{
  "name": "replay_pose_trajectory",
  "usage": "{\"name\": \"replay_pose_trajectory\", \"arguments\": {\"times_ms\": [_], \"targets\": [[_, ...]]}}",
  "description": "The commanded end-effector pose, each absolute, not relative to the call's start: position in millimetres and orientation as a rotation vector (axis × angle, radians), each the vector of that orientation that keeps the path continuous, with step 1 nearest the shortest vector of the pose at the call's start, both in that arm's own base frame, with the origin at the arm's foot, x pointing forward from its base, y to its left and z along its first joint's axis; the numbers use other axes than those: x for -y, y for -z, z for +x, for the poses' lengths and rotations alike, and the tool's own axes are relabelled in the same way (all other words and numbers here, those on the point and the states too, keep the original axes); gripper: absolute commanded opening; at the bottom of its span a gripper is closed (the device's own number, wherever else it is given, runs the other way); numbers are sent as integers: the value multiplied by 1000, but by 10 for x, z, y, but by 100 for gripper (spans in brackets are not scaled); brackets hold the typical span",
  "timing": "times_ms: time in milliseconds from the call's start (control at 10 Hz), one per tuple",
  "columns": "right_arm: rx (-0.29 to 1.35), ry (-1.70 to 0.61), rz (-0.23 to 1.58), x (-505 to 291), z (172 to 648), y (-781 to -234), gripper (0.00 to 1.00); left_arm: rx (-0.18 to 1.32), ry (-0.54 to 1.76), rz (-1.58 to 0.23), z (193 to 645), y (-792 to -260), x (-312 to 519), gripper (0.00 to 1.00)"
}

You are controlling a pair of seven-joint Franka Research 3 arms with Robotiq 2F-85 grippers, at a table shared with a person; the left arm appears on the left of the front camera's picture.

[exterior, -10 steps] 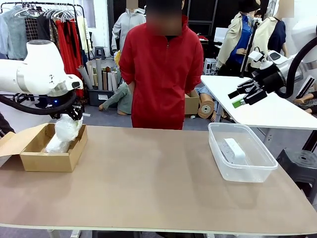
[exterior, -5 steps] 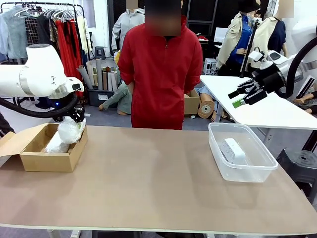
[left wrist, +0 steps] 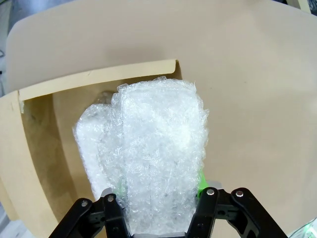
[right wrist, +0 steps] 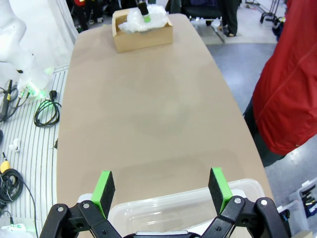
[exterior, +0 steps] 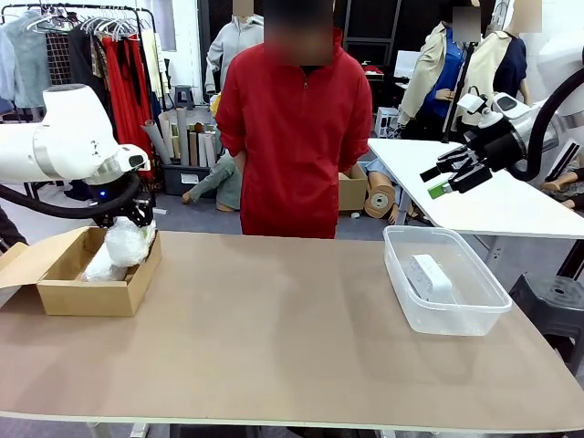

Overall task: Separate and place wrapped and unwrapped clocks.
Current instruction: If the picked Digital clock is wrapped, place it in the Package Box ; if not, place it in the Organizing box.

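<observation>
Now left hand [left wrist: 157,208] clenched on bubble-wrapped clock [left wrist: 161,158] over cardboard box [exterior: 68,283], right hand [exterior: 453,176] spread wide above clear tub [exterior: 484,306], bare white clock [exterior: 431,276] inside.

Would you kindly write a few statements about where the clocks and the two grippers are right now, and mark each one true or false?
1. The left gripper is shut on a bubble-wrapped bundle over the cardboard box. True.
2. The bare white clock lies in the cardboard box. False: it lies in the clear plastic tub.
3. The right gripper is open and holds nothing. True.
4. The cardboard box has nothing in it. False: a second bubble-wrapped bundle already lies inside.
5. The person in the red top is handing a clock to the right gripper. False: the person stands behind the table and reaches for nothing.
</observation>
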State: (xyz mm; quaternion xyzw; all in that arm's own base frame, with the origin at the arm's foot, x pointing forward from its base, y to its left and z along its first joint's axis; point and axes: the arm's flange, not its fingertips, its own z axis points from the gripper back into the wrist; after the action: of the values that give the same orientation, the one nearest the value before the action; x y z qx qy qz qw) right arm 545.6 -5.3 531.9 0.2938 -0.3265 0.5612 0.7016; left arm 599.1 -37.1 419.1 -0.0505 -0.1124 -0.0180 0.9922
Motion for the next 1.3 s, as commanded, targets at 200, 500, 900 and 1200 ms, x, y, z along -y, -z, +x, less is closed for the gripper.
{"name": "replay_pose_trajectory", "arguments": {"times_ms": [200, 500, 900, 1200], "targets": [[731, -1252, 653, 42, 5451, -5336, 100, 192, -10, -127, 5979, -4073, 116, 0], [731, -1252, 653, 42, 5451, -5336, 100, 182, -41, -110, 5949, -4011, -7, 0], [731, -1252, 653, 42, 5451, -5336, 100, 162, -28, -80, 5976, -3886, 45, 0], [731, -1252, 653, 42, 5451, -5336, 100, 150, -29, -67, 5996, -3825, 88, 0]]}}
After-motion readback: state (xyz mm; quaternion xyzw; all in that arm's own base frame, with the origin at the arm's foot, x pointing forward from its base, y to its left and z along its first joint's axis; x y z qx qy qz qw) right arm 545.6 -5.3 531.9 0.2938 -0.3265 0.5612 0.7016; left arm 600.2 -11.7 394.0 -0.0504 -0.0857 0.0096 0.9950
